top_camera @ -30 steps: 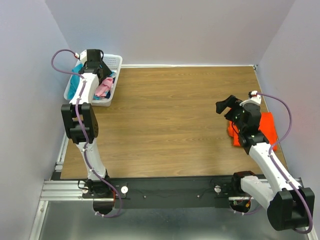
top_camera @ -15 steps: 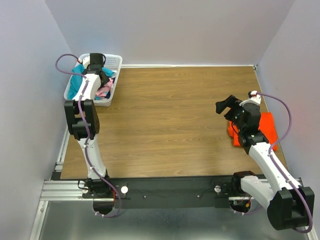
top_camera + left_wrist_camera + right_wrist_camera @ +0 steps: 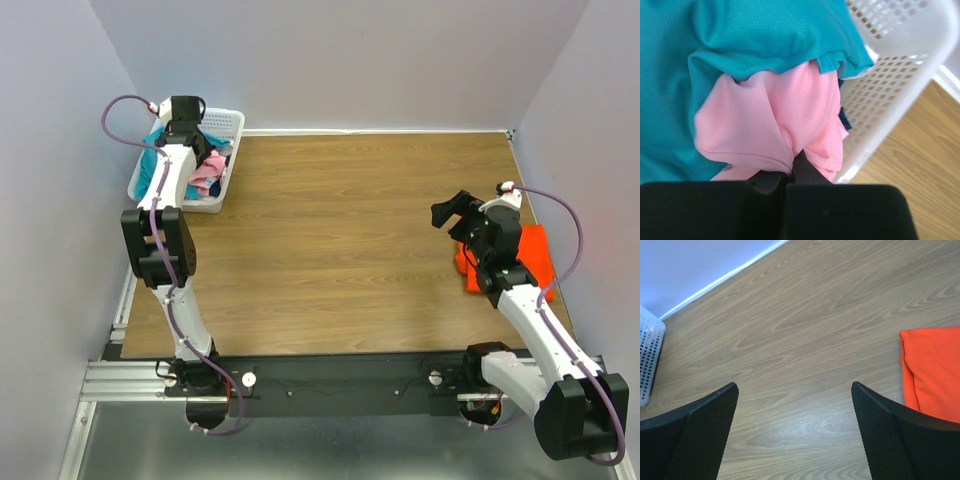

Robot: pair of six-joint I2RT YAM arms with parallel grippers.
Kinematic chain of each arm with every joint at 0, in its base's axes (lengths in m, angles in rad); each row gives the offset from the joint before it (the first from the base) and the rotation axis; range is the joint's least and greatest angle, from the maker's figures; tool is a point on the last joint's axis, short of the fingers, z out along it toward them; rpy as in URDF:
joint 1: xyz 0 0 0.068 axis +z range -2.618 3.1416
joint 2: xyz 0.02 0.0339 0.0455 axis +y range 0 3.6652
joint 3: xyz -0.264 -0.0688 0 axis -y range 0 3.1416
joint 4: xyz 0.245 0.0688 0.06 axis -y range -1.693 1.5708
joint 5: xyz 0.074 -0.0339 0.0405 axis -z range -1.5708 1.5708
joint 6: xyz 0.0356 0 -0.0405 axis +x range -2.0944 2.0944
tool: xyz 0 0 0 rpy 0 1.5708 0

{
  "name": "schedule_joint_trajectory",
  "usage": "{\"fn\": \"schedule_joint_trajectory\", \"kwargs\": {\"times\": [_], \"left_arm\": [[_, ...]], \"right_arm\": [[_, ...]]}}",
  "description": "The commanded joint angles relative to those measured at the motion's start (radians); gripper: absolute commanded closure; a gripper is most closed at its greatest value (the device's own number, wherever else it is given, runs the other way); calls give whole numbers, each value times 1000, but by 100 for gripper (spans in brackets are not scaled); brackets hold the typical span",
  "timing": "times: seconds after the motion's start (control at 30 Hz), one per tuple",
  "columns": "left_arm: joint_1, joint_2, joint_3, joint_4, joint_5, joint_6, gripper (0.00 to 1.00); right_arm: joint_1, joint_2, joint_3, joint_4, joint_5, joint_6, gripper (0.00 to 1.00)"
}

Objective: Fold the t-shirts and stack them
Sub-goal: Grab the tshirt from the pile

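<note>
Left wrist view: we note the left gripper (image 3: 789, 172) clenched on a fold of the pink t-shirt (image 3: 775, 115), its fingers pressed together with cloth pinched between them. The pink t-shirt lies bunched in the white mesh basket (image 3: 890, 95), partly under the teal t-shirt (image 3: 750, 35). A sliver of dark blue garment (image 3: 843, 122) shows at its right edge. Top view: the basket sits at the far left corner of the wooden table (image 3: 350, 220). The right gripper (image 3: 794, 392) hangs over the table with its fingers spread wide, grasping nothing. The folded orange t-shirt (image 3: 935, 370) lies flat near the table's right edge, just beside it.
</note>
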Motion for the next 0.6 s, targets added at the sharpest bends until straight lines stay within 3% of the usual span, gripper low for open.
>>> {"fn": "schedule_joint_trajectory", "kwargs": {"times": [0.0,0.2,0.57], "left_arm": [[5,-122,36,42,62,32,100],[4,-236,45,86,122,55,100],[5,-328,243,88,88,83,100]], "right_arm": [[4,-10,-3,-4,-14,-14,0],[4,-20,-6,-4,-22,-14,0],[4,-39,-12,-5,-17,-17,0]]}}
